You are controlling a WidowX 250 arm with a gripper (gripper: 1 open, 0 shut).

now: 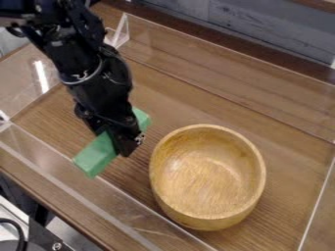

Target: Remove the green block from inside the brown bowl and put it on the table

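Clear acrylic walls (236, 59) ring the workspace, with a grey brick-look wall (262, 25) behind; lighting's soft and even
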